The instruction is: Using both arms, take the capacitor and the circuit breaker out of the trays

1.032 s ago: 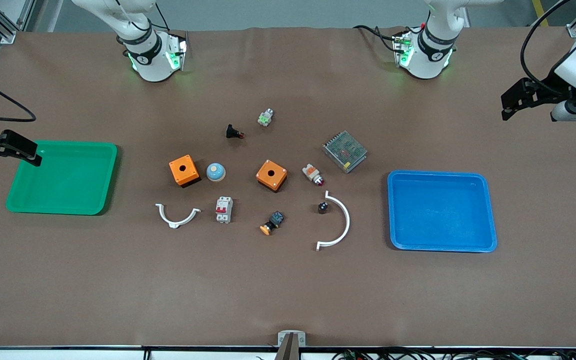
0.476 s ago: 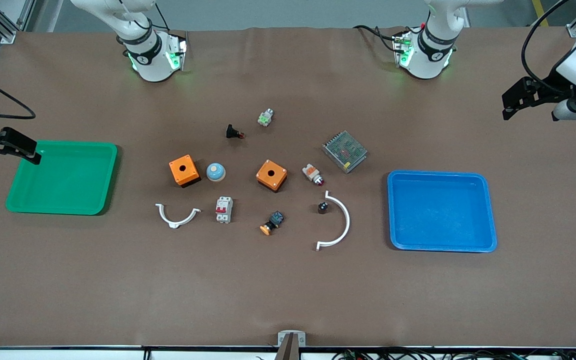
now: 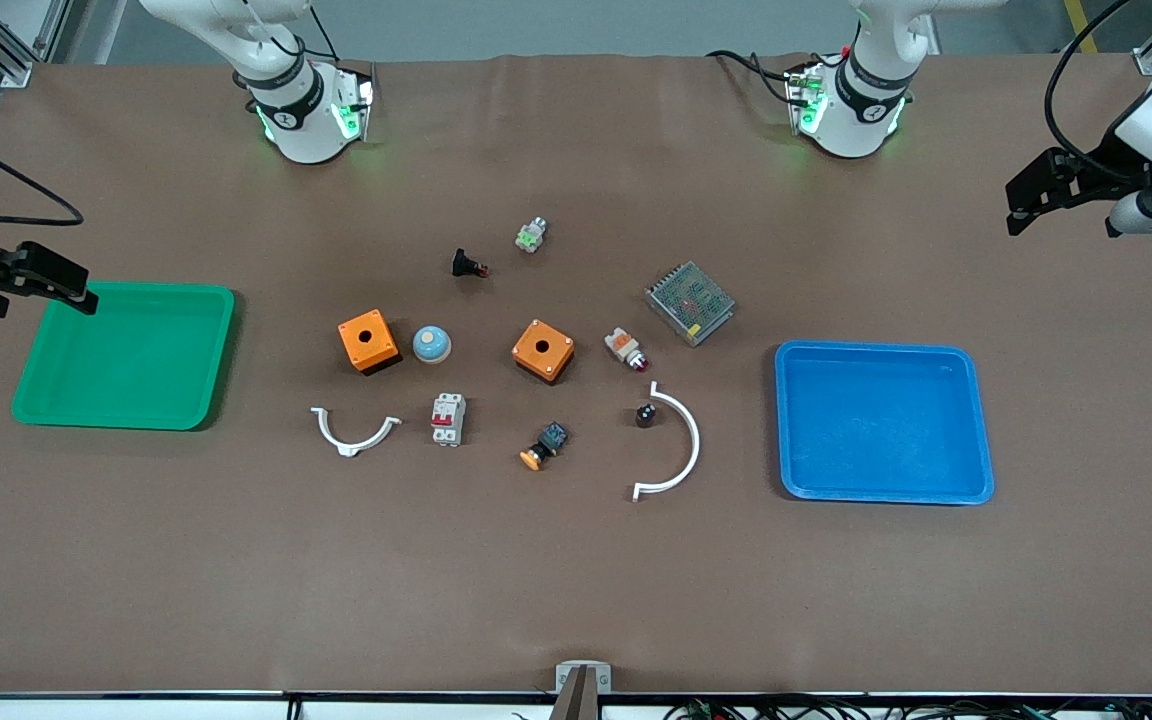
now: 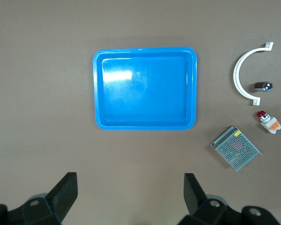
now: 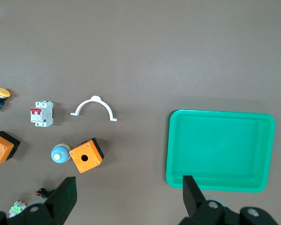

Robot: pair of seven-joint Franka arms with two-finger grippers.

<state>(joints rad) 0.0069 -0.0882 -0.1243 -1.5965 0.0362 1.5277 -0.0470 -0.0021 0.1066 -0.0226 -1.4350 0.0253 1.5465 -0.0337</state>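
Note:
The capacitor (image 3: 645, 414), a tiny black cylinder with a pale mark, lies inside the curve of a large white arc (image 3: 681, 450). It also shows in the left wrist view (image 4: 262, 86). The breaker (image 3: 448, 418), white-grey with red levers, lies beside a small white bracket (image 3: 356, 432); it also shows in the right wrist view (image 5: 41, 114). My left gripper (image 3: 1028, 200) is open and empty, high over bare table at the left arm's end (image 4: 129, 194). My right gripper (image 3: 41, 292) is open and empty over the green tray's corner (image 5: 129, 194).
The blue tray (image 3: 981, 420) and the green tray (image 3: 221, 350) are both empty. Two orange boxes (image 3: 368, 340) (image 3: 543, 350), a blue dome (image 3: 431, 344), an orange-capped button (image 3: 543, 446), a white-and-orange part (image 3: 626, 348), a mesh-topped unit (image 3: 689, 301) and two small parts lie mid-table.
My right gripper has shifted a little toward the robots' side and the table's middle. My left gripper has barely moved. Nothing on the table has moved.

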